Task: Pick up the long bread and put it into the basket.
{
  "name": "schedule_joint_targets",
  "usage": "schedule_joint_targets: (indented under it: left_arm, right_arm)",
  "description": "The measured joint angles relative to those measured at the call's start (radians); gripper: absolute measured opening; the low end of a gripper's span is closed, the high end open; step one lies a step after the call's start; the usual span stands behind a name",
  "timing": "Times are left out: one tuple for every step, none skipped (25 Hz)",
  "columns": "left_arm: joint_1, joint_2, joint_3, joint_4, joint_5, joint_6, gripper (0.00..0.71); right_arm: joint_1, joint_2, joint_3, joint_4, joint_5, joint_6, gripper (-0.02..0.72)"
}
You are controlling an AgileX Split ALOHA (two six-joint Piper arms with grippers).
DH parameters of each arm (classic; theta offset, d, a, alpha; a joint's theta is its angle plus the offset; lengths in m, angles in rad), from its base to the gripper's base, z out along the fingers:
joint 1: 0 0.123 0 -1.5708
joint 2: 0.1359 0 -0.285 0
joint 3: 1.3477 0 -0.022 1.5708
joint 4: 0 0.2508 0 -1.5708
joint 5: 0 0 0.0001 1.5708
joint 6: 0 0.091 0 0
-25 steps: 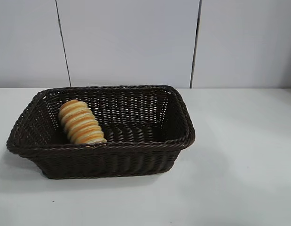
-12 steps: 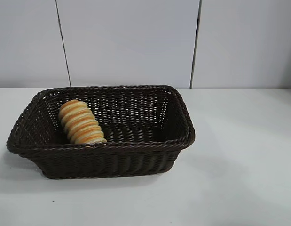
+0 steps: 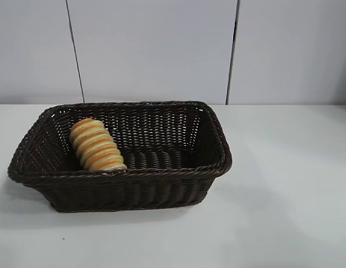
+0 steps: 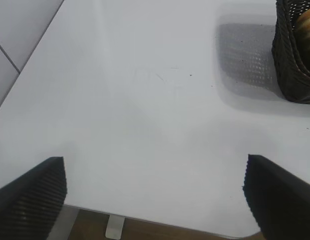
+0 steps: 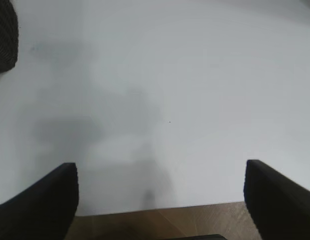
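Observation:
The long bread [image 3: 96,145], golden-tan with orange and cream ridged stripes, lies inside the dark brown wicker basket [image 3: 161,173], towards its left end and leaning on the wall. A corner of the basket [image 4: 295,65] shows in the left wrist view, with a sliver of the bread [image 4: 306,22] inside. My left gripper [image 4: 155,192] is open over bare table near the table edge, far from the basket. My right gripper [image 5: 161,192] is also open over bare table by the edge, with only the basket's corner [image 5: 4,40] in its view. Neither arm appears in the exterior view.
The white table [image 3: 284,212] spreads around the basket, with a grey panelled wall [image 3: 156,50] behind it. A wooden floor [image 5: 195,222] shows beyond the table edge in both wrist views.

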Motion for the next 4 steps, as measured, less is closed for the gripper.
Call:
schedule_joint_targets:
  left_arm:
    - [0.000, 0.000, 0.000, 0.000, 0.000, 0.000, 0.694]
    - [0.000, 0.000, 0.000, 0.000, 0.000, 0.000, 0.694]
    - [0.000, 0.000, 0.000, 0.000, 0.000, 0.000, 0.694]
    - [0.000, 0.000, 0.000, 0.000, 0.000, 0.000, 0.694]
  right_arm:
    - [0.000, 0.000, 0.000, 0.000, 0.000, 0.005, 0.622]
    - [0.000, 0.000, 0.000, 0.000, 0.000, 0.009, 0.622]
    - [0.000, 0.000, 0.000, 0.000, 0.000, 0.011, 0.622]
    - [0.000, 0.000, 0.000, 0.000, 0.000, 0.013, 0.622]
